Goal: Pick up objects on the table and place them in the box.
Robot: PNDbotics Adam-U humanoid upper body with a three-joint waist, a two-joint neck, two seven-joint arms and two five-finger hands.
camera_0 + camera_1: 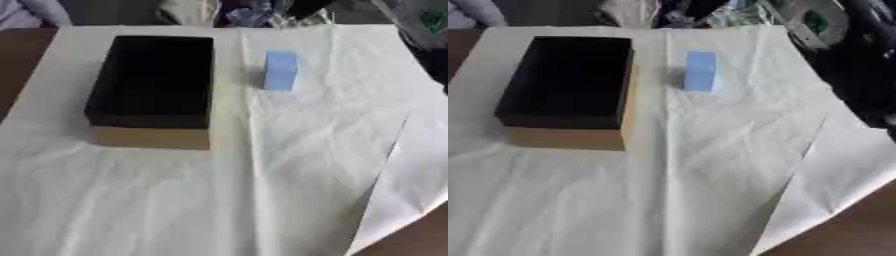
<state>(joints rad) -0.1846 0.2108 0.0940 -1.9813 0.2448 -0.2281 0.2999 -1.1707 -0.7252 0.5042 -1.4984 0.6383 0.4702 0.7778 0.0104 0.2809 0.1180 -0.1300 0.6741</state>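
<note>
Of our right arm [866, 65] we see only a dark stretch along the right edge of the right eye view, and we cannot tell how its fingers stand; our left hand shows in neither view. The light blue block [280, 70] stands on the white paper [262, 175] just beside the open box [153, 85], apart from its right wall. Nothing lies between block and box, and the brown table [17, 60] shows at the paper's edges.

Brown table [17, 60] under creased white paper [289, 165], box [153, 82], blue block [280, 70].
</note>
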